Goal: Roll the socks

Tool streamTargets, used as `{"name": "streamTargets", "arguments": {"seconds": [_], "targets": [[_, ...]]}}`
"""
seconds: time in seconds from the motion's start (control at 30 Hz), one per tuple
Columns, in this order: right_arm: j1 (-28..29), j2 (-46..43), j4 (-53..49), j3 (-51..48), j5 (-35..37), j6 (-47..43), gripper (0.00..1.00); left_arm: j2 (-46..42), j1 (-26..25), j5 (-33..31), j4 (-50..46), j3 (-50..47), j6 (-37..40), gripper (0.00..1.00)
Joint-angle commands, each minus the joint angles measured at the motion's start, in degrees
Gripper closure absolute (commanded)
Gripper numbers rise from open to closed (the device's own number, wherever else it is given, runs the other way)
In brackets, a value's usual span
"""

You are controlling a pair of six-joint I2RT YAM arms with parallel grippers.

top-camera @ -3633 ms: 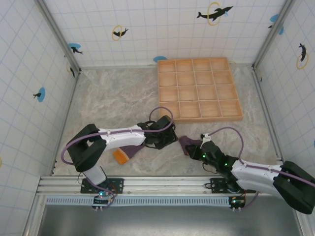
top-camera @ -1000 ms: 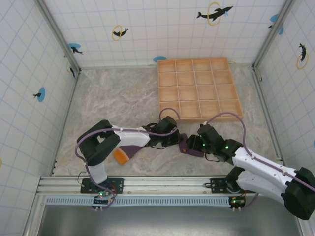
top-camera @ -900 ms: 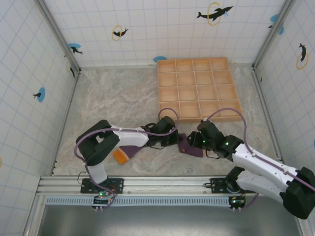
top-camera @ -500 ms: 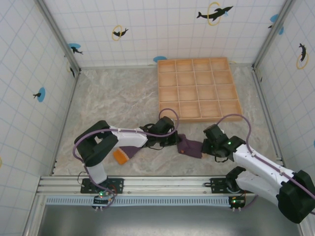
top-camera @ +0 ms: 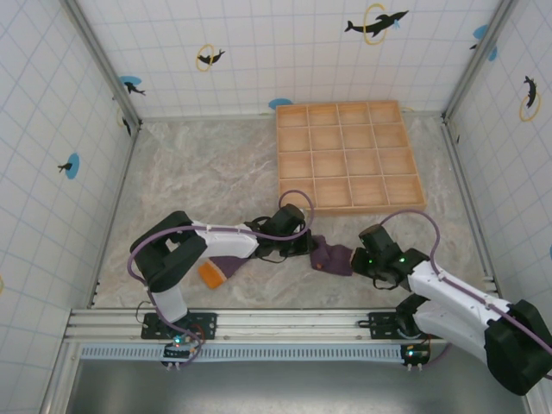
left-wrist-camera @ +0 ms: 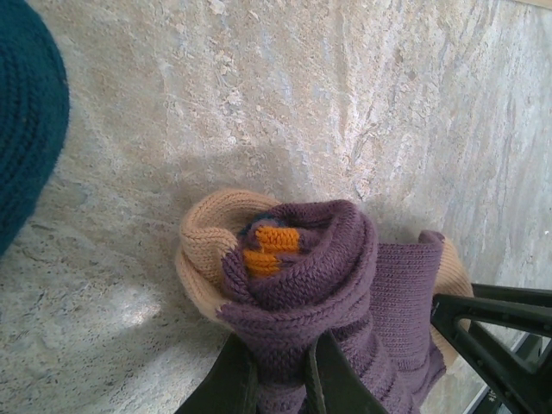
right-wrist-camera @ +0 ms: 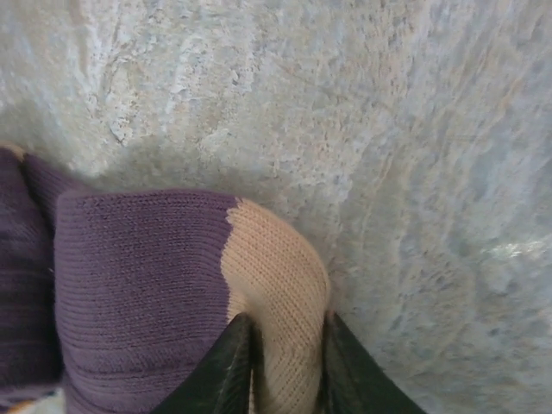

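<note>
1. Gripping the purple sock roll [left-wrist-camera: 302,267] from below, the left end effector [left-wrist-camera: 276,384] is closed tight on the knit. The roll lies on the marble counter [top-camera: 216,181] near the front edge, between the two arms and just short of the wooden tray [top-camera: 349,155].
2. The right end effector [right-wrist-camera: 280,366] is closing on the tan cuff [right-wrist-camera: 276,276] at the loose end of the same sock, with a finger on either side of the fabric.
3. Risk: the roll looks loose, with an orange patch [left-wrist-camera: 272,241] and a tan layer showing at its core. If either end effector lets go too early, the coil probably springs open.
4. Risk: the two end effectors work very close together. Pulling the cuff over the roll could knock the fingers together or drag the roll out of the left grip.
5. Risk: only an edge of stretchy knit is being pinched at the cuff, so it may slip free under tension.
6. Risk: another sock [top-camera: 211,272], purple with an orange end, lies partly under the left arm. A sweeping move of that arm could drag it along.
7. Writing: none is readable. The tiled walls carry dolphin decals with rings. No brand or label can be made out on the socks, tray or arms.
</note>
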Motion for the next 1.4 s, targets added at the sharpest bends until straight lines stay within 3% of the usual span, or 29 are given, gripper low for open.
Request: {"name": "streamTargets", "arguments": {"seconds": [0.0, 0.1, 0.43, 0.53, 0.73, 0.9, 1.17, 1.27, 1.37], "targets": [[-0.1, 0.7, -0.3, -3.8, -2.6, 1.7, 0.86, -0.1, 0.5, 0.4, -4.7, -0.5, 2.7, 1.00], [-0.2, 2.0, 0.7, -3.7, -1.6, 0.9, 1.00, -0.9, 0.5, 1.0, -3.4, -1.2, 3.0, 1.00], [-1.8, 14.3, 4.5, 4.8, 5.1, -12.2, 1.00, -7.6, 0.2, 3.5, 6.7, -8.1, -0.5, 1.00], [-2.7, 18.3, 6.3, 9.1, 7.7, -16.6, 1.00, -10.1, -0.9, -1.6, 5.5, -10.4, -2.4, 1.00], [-3.6, 27.5, 13.1, 17.5, 2.0, -24.6, 1.00, -11.1, -5.1, -11.0, 5.6, -12.2, -8.2, 1.00], [-1.5, 32.1, 16.2, 22.6, 1.8, -29.0, 1.00, -10.3, -6.8, -17.5, 3.9, -12.8, -15.7, 1.00], [-1.0, 36.7, 18.0, 25.1, 4.4, -33.8, 1.00, -9.9, -11.1, -28.1, -3.9, -10.7, -25.1, 1.00], [-1.0, 36.8, 19.1, 25.1, 2.8, -34.3, 0.90, -8.8, -11.5, -27.8, -4.4, -10.0, -26.1, 1.00], [-0.9, 35.8, 19.5, 25.1, 1.3, -35.5, 0.70, -7.8, -11.5, -27.4, -4.8, -9.2, -25.6, 1.00]]}}
